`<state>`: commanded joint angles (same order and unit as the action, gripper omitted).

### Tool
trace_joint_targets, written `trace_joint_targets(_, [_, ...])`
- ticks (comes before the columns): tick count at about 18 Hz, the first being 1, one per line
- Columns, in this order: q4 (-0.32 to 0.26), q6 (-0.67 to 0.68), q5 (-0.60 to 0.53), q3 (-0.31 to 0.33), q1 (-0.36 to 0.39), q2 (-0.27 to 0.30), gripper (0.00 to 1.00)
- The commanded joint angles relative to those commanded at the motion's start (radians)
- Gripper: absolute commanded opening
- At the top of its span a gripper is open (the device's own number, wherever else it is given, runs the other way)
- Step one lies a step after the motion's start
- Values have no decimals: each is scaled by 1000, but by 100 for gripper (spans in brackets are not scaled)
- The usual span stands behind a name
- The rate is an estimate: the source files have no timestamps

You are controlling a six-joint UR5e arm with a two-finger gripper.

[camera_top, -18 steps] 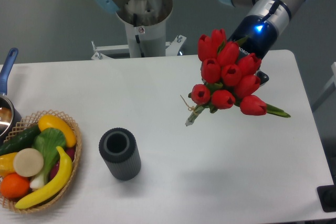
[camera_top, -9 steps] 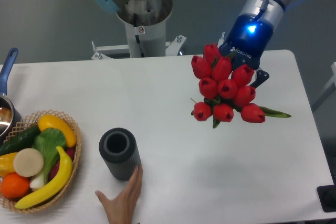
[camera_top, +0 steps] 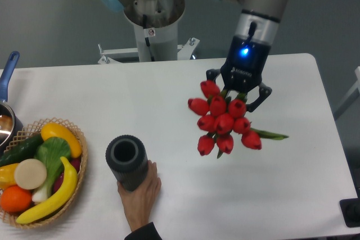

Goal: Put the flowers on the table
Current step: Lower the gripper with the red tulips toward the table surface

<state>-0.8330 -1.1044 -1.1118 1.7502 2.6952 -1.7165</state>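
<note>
The flowers are a bunch of red tulips with green leaves, held in the air above the right half of the white table. My gripper points down and is shut on the bunch just behind the blooms. One green leaf sticks out to the right. The stems and the twine are hidden behind the blooms.
A dark ribbed cylindrical vase stands at front centre-left, and a human hand grips it from the front edge. A wicker basket of fruit and vegetables sits at the front left. A pot with a blue handle is at the left edge.
The arm has swung left and forward, carrying the tulips lower and toward the table's middle. The human hand has reached in from the front edge and taken hold of the vase.
</note>
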Motion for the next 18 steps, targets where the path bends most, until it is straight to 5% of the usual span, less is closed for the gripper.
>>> trace_joint_targets(11, [-3,-75,-411,46,-153,-115,40])
trace_joint_targets(18, [-5,-69,-421,66,-164,-155,40])
